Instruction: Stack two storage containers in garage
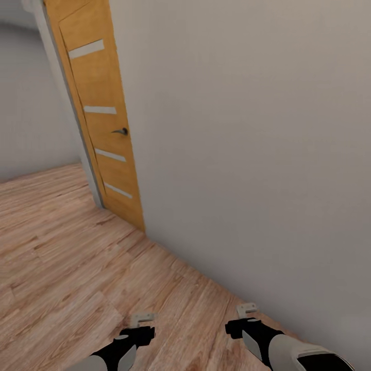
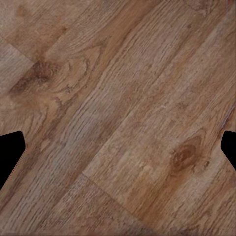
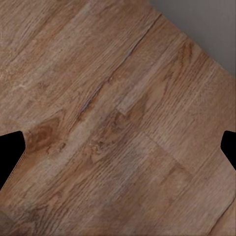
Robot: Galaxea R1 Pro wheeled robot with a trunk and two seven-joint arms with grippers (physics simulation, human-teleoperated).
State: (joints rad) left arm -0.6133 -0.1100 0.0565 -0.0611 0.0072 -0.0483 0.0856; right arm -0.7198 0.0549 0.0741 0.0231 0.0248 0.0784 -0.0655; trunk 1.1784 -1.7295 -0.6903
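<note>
left gripper (image 1: 141,320): I see jaws spread wide, holding nothing
right gripper (image 1: 247,309): jaws spread, empty, near wall (image 1: 247,129)
below: wood-plank floor (image 1: 62,257)

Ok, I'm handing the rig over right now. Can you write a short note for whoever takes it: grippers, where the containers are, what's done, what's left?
Left gripper: open, holding nothing, low over the wood-plank floor.
Right gripper: open, holding nothing, close to the grey wall.
Surroundings: the robot faces that wall; a wooden door with a dark handle stands ahead on the left.
Containers: neither is in sight from here, so their place cannot be told.
Done: nothing can be confirmed from these views.
Left: find the containers, carry them to the garage, set one on the concrete and stack the other on it.
</note>
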